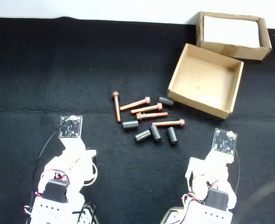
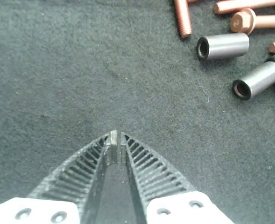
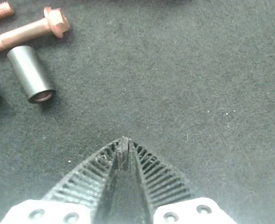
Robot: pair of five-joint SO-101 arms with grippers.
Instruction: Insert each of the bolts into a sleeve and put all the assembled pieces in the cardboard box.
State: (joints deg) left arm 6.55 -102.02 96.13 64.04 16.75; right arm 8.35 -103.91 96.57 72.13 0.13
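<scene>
The left end effector (image 2: 116, 137) and right end effector (image 3: 123, 141) are sitting closed and empty, bolts (image 1: 146, 108) and sleeves (image 1: 130, 125) lying loose ahead between them, seemingly awaiting pairing.

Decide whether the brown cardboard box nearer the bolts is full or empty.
Empty: the box shows only bare floor, while the bolts and sleeves lie loose on the black cloth beside it.
</scene>
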